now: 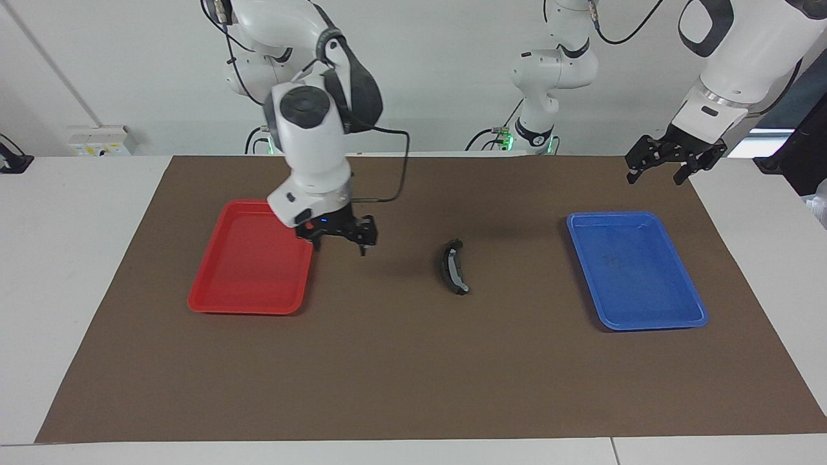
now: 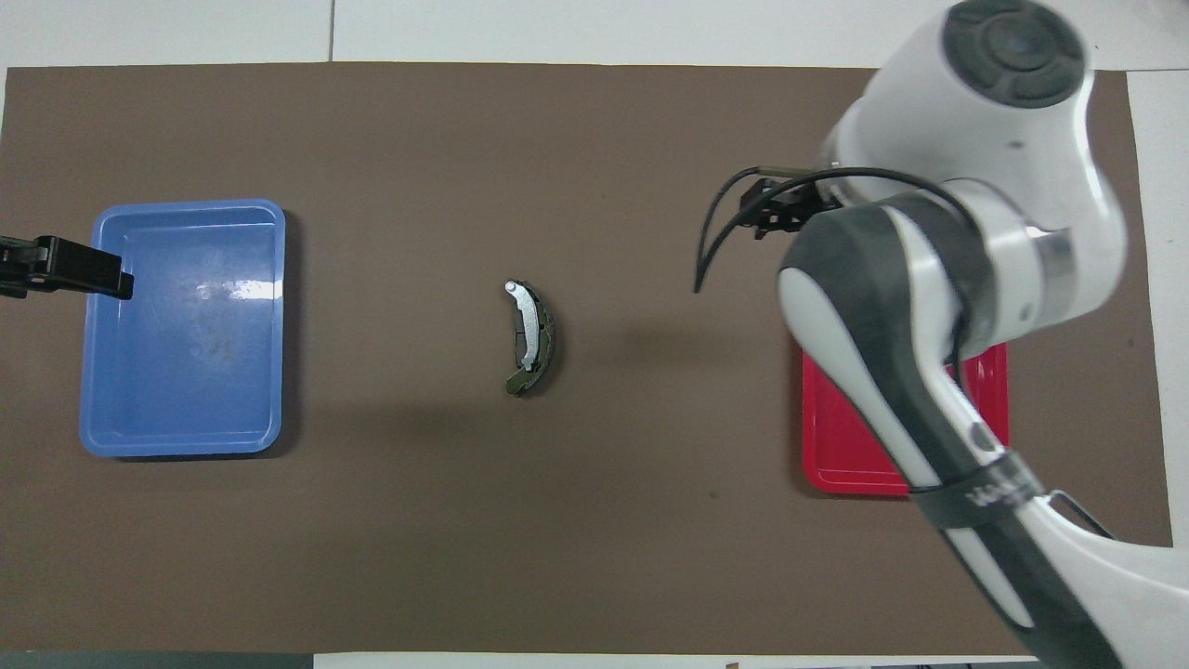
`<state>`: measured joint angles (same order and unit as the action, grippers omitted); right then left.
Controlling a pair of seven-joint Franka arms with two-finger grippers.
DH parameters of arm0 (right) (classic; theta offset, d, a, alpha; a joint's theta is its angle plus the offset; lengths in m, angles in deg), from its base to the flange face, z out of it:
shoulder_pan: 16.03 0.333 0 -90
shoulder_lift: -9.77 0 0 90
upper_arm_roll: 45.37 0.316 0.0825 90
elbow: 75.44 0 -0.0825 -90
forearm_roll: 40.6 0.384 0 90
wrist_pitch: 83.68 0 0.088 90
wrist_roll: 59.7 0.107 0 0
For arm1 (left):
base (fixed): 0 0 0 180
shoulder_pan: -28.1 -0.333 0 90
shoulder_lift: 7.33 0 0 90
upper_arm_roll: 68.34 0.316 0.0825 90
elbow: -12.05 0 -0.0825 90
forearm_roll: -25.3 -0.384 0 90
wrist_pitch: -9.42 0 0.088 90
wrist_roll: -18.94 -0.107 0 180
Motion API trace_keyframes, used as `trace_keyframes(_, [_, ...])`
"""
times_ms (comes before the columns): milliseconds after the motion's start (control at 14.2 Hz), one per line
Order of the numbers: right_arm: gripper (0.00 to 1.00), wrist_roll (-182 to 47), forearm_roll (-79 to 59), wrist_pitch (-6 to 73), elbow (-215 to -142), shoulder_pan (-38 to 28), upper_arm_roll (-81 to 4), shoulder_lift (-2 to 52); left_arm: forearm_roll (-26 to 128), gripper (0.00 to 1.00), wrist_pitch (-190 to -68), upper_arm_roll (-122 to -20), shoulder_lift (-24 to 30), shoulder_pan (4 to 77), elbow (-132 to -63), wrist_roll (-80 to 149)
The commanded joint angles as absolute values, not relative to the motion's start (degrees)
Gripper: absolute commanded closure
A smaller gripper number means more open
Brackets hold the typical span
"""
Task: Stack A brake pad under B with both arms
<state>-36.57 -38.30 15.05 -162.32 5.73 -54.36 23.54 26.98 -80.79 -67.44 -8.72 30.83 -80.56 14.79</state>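
Observation:
In the middle of the brown mat, B [image 1: 456, 271] [image 2: 525, 325], the curved pad with a light grey strip and end tabs, lies on the A brake pad [image 1: 444, 261] [image 2: 551, 336]. A's dark edge shows along B's side toward the right arm's end. Nothing touches the pair. My right gripper [image 1: 341, 244] hangs open and empty in the air over the red tray's edge that faces the pads. In the overhead view the arm hides part of it. My left gripper [image 1: 654, 175] waits open and empty in the air by the blue tray, at the left arm's end.
A red tray [image 1: 249, 258] [image 2: 841, 446] lies empty toward the right arm's end and a blue tray [image 1: 636, 271] [image 2: 186, 325] lies empty toward the left arm's end. The brown mat [image 1: 413, 374] covers most of the white table.

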Motion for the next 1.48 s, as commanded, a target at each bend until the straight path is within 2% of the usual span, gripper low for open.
trace_keyframes(0, [0.00,-43.7,-38.9,7.2,-165.0,-2.0,-53.2,17.5,28.2,0.00,-79.0,-68.3,-8.9,29.2,-79.7,15.0])
trace_keyframes(282, [0.00,-56.8,-39.0,3.8,-168.2,-11.0,-53.2,10.4,27.9,0.00,-76.6,-68.1,-9.0,29.1,-79.7,15.0])
trace_keyframes(493, [0.00,-57.9,-39.8,-0.5,-166.9,-13.8,-53.5,8.7,27.6,0.00,-77.1,-68.0,-9.3,29.2,-80.2,14.9])
trace_keyframes(563, [0.00,-58.5,-39.9,-2.1,-166.4,-14.0,-53.7,8.3,27.5,0.00,-76.5,-67.9,-9.3,29.1,-80.1,15.0])
trace_keyframes(1408, [0.00,-59.9,-43.1,1.0,-165.6,-13.1,-55.0,8.8,27.1,0.00,-76.5,-67.7,-10.0,27.9,-81.4,17.9])
